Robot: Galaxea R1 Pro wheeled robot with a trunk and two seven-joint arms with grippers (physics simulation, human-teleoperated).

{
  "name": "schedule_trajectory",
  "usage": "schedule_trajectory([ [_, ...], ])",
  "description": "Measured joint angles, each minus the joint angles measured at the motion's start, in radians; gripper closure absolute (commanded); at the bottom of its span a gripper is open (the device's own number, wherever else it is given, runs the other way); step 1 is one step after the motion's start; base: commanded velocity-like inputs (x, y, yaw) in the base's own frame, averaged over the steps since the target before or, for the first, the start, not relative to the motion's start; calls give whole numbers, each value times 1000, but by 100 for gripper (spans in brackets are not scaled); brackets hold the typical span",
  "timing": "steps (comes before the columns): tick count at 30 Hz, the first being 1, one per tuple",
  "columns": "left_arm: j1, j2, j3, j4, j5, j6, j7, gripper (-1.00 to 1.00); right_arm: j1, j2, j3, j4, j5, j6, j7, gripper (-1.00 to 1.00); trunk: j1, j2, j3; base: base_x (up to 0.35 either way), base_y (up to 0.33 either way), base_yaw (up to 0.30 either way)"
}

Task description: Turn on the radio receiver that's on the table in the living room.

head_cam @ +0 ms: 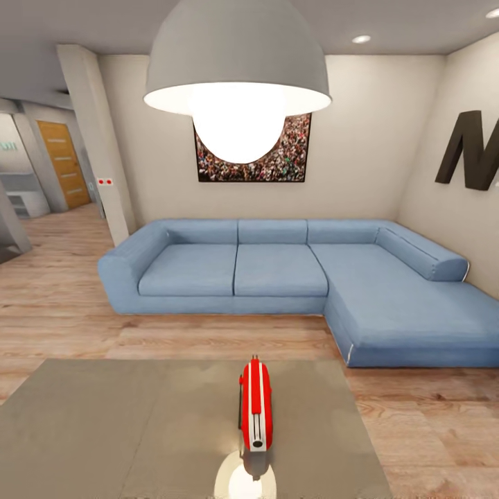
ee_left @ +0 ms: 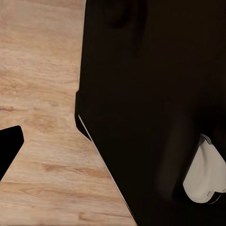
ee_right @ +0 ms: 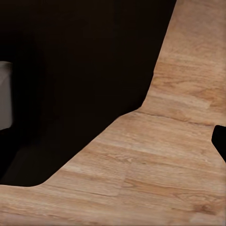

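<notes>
Resting place: the radio receiver (head_cam: 256,404) lies on the table (head_cam: 104,430), lengthwise away from the robot, its white end face with the dark knob turned toward the camera, near the table's far edge.
Around the radio: bare grey tabletop on both sides; a bright round glare of the pendant lamp (head_cam: 237,66) sits on the tabletop just in front of the radio's near end.
Beyond the radio: wood plank floor (head_cam: 62,291), then the blue sofa (head_cam: 291,277) against the far wall, under the framed crowd picture (head_cam: 291,156).
Grippers: both wrist views look down past the robot's dark body (ee_left: 155,108) at the floor; a black tip (ee_left: 8,149) shows at one edge of each, but how far either gripper is open, or whether it holds anything, I cannot tell.
Risk, reach: the arms seem hung low beside the base, so raising one may catch the table edge.
Risk, push: the radio looks light and narrow; a press on the knob along its length could slide it away from the robot instead of switching it.
Risk, glare: the reflection beside the knob may hide the contact.
</notes>
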Motion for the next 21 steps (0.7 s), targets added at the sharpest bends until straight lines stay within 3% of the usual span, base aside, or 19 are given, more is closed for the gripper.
schedule_trajectory([
  [21,0,-2,-1,0,0,0,0,-100,0,0,0,0,9,-1,0,-100,0,0,-34,0,0,0],
])
